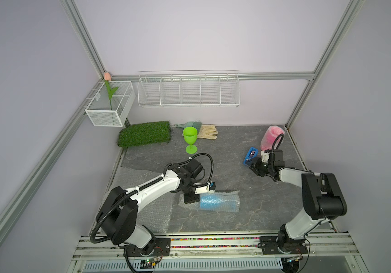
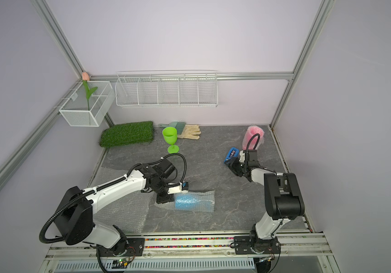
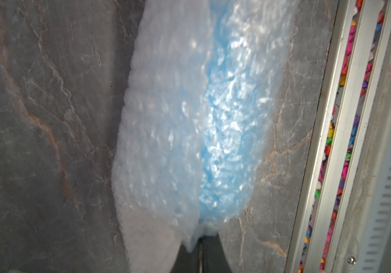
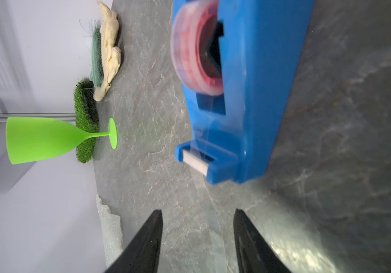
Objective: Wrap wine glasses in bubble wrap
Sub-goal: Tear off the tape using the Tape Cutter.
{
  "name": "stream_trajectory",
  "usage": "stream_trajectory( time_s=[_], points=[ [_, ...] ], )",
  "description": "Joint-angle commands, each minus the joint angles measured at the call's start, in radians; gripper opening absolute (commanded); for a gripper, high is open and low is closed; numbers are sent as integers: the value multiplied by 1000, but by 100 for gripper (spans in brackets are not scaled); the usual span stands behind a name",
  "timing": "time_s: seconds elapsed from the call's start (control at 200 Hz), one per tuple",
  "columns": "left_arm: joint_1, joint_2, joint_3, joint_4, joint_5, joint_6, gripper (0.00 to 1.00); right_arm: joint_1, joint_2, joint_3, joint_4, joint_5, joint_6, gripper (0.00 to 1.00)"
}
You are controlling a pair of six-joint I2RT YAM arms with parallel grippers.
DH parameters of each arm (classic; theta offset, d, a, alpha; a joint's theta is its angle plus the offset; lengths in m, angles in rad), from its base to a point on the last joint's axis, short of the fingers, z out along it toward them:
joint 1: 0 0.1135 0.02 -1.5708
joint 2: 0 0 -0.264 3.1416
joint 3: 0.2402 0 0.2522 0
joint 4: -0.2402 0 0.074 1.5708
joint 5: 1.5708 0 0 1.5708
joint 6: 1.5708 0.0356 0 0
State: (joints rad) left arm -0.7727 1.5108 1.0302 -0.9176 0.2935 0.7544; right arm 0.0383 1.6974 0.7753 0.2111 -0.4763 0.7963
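Nearest my bases, my left gripper (image 1: 192, 199) is clamped fully shut on the bunched end of the bubble wrap (image 1: 232, 196) rolled around the blue goblet (image 1: 211, 203). That bundle lies on its side on the grey stone-look table (image 1: 248, 219), stretching from my fingertips toward my right. In the left wrist view the blue shows through only 1 side of the roll. More loose wrap (image 1: 149, 212) lies flat under my left arm.

Further out, my right gripper (image 4: 198, 212) hangs low over the table, jaws roughly halfway apart with nothing clamped. The blue tape dispenser (image 4: 248, 94) sits just ahead of it, cutter end toward me. A clear strip of tape (image 4: 214, 212) trails from the cutter into the gap between my fingers; I cannot tell whether it touches either.

Beyond that, the green goblet (image 1: 190, 138) stands upright and bare near the middle of the table's far half. The pink goblet (image 1: 272, 138), already in wrap, stands in the far right corner.

Along the back wall lie a turf mat (image 1: 144, 133), a small brush (image 1: 187, 125) and a pale glove (image 1: 208, 132), the last 2 touching just behind the green goblet.
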Motion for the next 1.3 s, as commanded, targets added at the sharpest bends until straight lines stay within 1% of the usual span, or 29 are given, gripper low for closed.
stream_trajectory(
  time_s=[0.0, 0.105, 0.16, 0.235, 0.415, 0.51, 0.685, 0.78, 0.825, 0.9, 1.165, 1.294],
  points=[
    [-4, 17, 21, -30, 19, 28, 0, -12, 35, 18, 119, -31, 43, 50],
    [-4, 18, 21, -29, 18, 28, 0, -14, 58, 19, 154, -40, 62, 43],
    [-4, 18, 21, -30, 19, 28, 0, -15, 65, 19, 157, -39, 65, 37],
    [-4, 19, 21, -32, 18, 28, 0, -15, 67, 16, 157, -32, 66, 31],
    [-4, 25, 22, -33, 18, 29, 0, -23, 75, 12, 155, -24, 65, 22],
    [-4, 25, 22, -34, 17, 28, 0, -24, 82, 13, 152, -21, 63, 18],
    [-3, 28, 22, -35, 17, 27, 0, -24, 91, 10, 157, -21, 63, 18],
    [-4, 29, 23, -36, 18, 26, 0, -23, 93, 12, 151, -21, 62, 16],
    [-4, 29, 22, -36, 19, 26, 0, -24, 93, 12, 141, -16, 59, 14],
    [-3, 29, 22, -36, 19, 26, 0, -23, 95, 16, 103, -1, 52, 7],
    [-4, 40, 23, -41, 23, 26, 0, -24, 125, 30, -86, 47, 1, 7],
    [-4, 42, 21, -41, 25, 26, 0, -24, 102, 18, -127, 71, -2, 7]
  ],
)
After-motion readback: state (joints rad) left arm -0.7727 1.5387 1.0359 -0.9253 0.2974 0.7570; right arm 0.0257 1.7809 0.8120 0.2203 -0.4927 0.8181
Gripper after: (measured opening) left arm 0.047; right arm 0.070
